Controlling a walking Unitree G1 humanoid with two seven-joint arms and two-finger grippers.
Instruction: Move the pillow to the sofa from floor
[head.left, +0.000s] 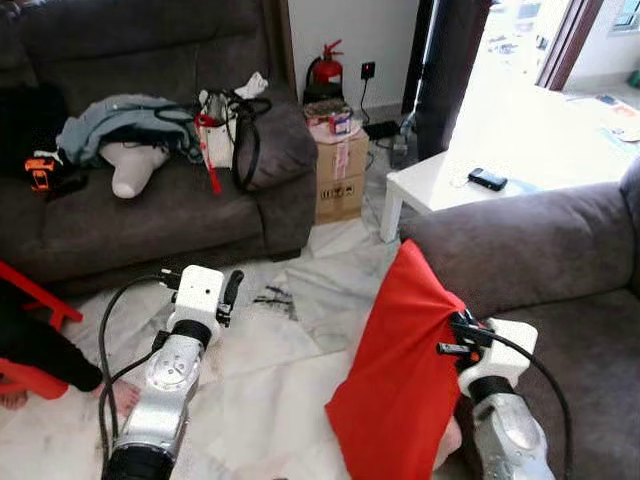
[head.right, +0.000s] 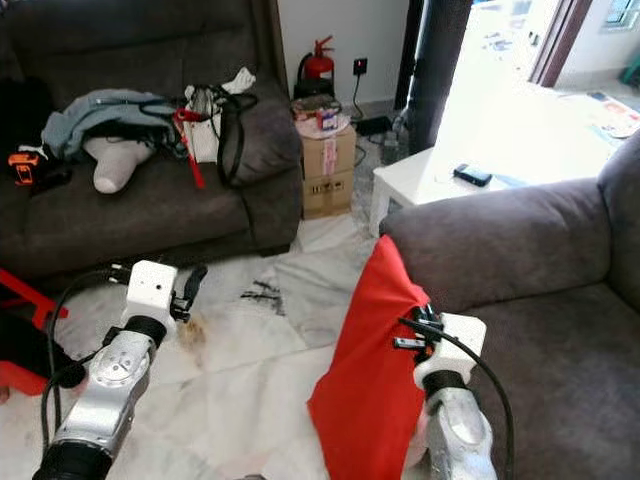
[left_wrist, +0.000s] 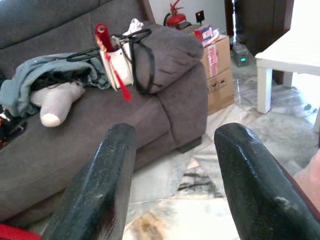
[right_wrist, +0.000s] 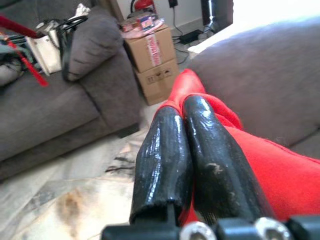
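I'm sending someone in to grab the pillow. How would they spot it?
Find the grey sofa on the robot's right. Against its front edge hangs the pillow, pinched by the right gripper. It is mostly bright red, unlike anything near it.

I see a far couch (head.left: 150, 215) loaded with clutter: a grey-blue garment (head.left: 115, 120), a pale stuffed shape (head.left: 135, 165) below it, a white bag with black straps (head.left: 228, 130) and a red strap hanging; an orange-black gadget (head.left: 40, 170) sits at its left end; a cardboard box (head.left: 340, 175) stands beside the couch arm, small packets on top; a red fire extinguisher (head.left: 327, 68) stands by the wall behind it; a white low table (head.left: 425, 190) carries a black phone (head.left: 487, 179); marble floor (head.left: 290, 340) has a dark smudge; a person's bare foot (head.left: 122, 397) rests near a red stool (head.left: 30, 300).
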